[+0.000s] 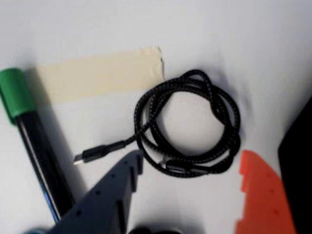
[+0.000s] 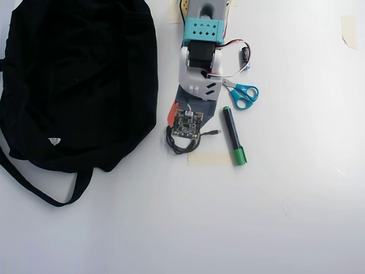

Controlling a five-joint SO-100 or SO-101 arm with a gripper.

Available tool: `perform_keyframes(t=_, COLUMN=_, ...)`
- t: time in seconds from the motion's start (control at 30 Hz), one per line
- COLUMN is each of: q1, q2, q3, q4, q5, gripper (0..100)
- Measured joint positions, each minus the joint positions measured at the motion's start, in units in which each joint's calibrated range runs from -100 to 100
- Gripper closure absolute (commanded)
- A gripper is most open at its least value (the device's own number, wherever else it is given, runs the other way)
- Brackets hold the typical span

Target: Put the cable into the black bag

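Note:
The cable (image 1: 192, 166) lies on the white table as a loose coil of braided black cord, its short end with a small plug (image 1: 90, 155) pointing left. My gripper (image 1: 191, 158) hangs open just above it, with the dark blue finger (image 1: 117, 190) left of the coil and the orange finger (image 1: 261, 195) right of it. In the overhead view the cable (image 2: 174, 145) shows partly under my gripper (image 2: 185, 128). The black bag (image 2: 80, 80) lies to the left there, large and soft, with a white tag (image 2: 54, 140). Its edge (image 1: 300, 161) shows at the right of the wrist view.
A strip of beige tape (image 1: 97, 75) is stuck to the table beside the coil. A black marker with a green cap (image 2: 234, 137) lies right of the gripper, blue-handled scissors (image 2: 244, 94) beyond it. The bag's strap (image 2: 40, 191) loops toward the lower left.

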Motion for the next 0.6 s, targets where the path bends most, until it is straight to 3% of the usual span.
perform_keyframes(t=0.43, q1=-0.07, q2=9.13, q3=-7.0, q4=0.26, q5=-7.86, gripper=71)
perform_keyframes(t=0.6, q1=-0.22, q2=9.13, q3=-7.0, q4=4.81, q5=-10.7, gripper=71)
